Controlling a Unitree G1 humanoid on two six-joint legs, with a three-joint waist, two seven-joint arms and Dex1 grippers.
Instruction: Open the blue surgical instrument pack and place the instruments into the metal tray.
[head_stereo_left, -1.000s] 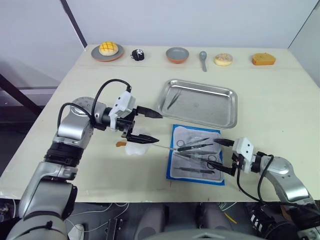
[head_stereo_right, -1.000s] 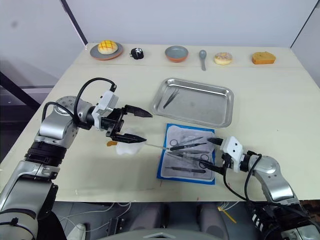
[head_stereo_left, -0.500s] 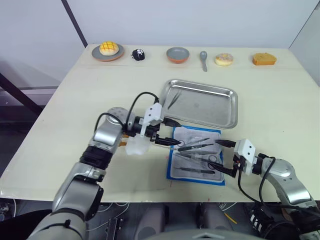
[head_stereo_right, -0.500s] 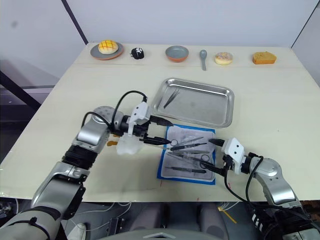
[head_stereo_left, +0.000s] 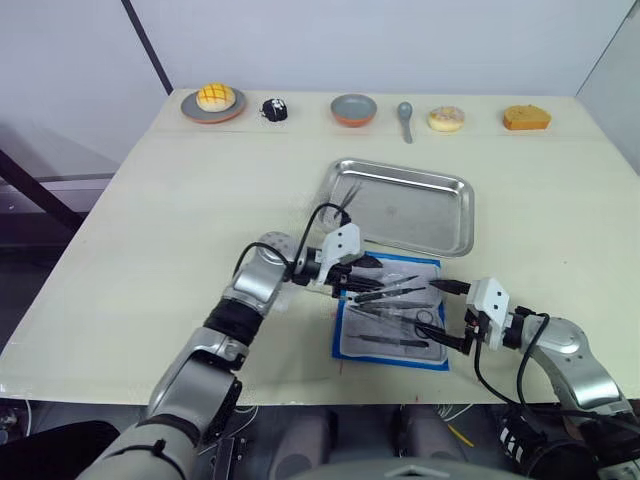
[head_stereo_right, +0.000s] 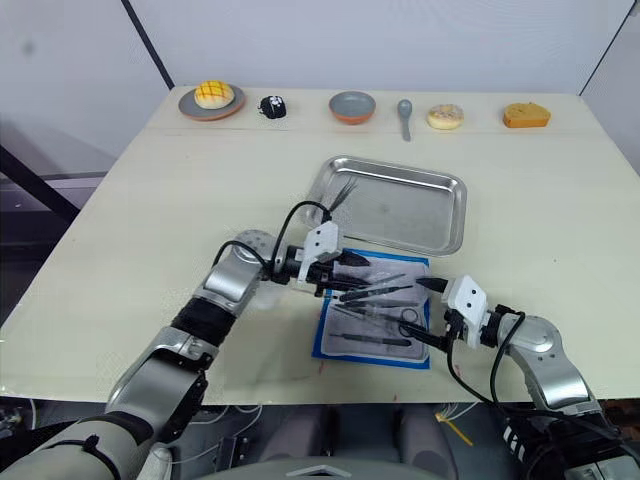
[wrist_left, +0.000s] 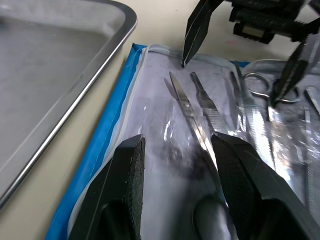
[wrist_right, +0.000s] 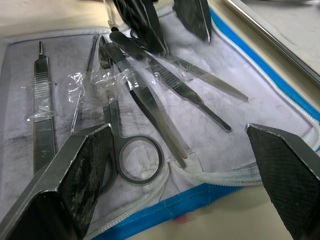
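The blue surgical instrument pack (head_stereo_left: 392, 312) lies opened flat on the pale counter (head_stereo_left: 150, 230), a bright-blue fabric border framing a grey-white lining with clear plastic pockets and a white corded edge; no print on it can be read. At the pack's right side the right tool (head_stereo_left: 452, 315) hovers with its two black textured fingers spread wide, released and gripping nothing, one tip over the pack's right edge and the other by the scissors' rings. On the lining lie the instruments (wrist_right: 145, 102): slim, smooth steel pieces, among them ring-handled scissors, a flat ribbed scalpel handle and long tapered forceps, some under crinkled clear film. At the pack's far left part the left tool (head_stereo_left: 362, 282) rests low over the lining, its ridged black fingers (wrist_left: 127, 185) parted on either side of one slender instrument, not clenched on it. Just beyond the pack, nearly touching its far edge, sits the metal tray (head_stereo_left: 440, 235), shiny stainless steel with rounded corners and a raised rim, with a thin dark pair of tweezers (head_stereo_left: 347, 199) lying in its left end. Well beyond the tray, along the counter's far edge, stand a grey plate with a yellow bun (head_stereo_left: 215, 97), a small black-and-white figure (head_stereo_left: 274, 109), a round grey bowl (head_stereo_left: 355, 108), a grey spoon (head_stereo_left: 405, 119), a doughnut (head_stereo_left: 446, 118) and an orange cake slice (head_stereo_left: 526, 117).
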